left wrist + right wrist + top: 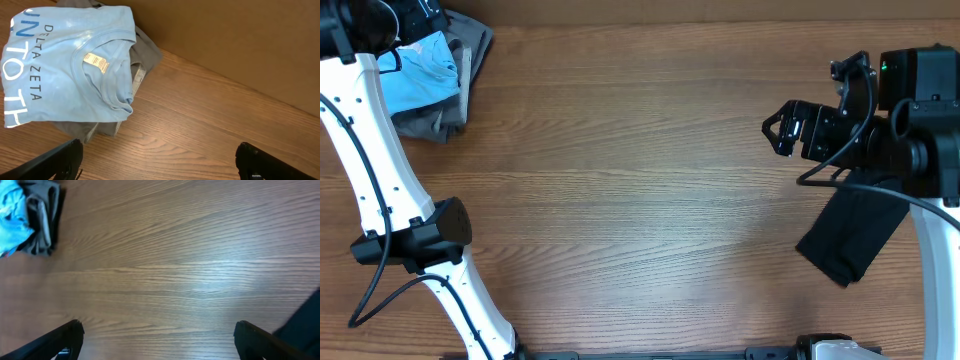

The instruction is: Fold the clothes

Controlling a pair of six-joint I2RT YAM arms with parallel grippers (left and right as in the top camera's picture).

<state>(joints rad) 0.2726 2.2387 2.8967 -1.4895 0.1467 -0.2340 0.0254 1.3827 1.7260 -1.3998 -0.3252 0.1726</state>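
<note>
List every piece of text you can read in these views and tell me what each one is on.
"DELTA ZETA": small dark letters on the light blue T-shirt.
"TOTH": large white letters on the same shirt, cut off at the folded edge.
"UN": partial letters at the shirt's top corner.
Neck tag: printed, but too small to read.
Overhead and right wrist views: nothing legible.
</note>
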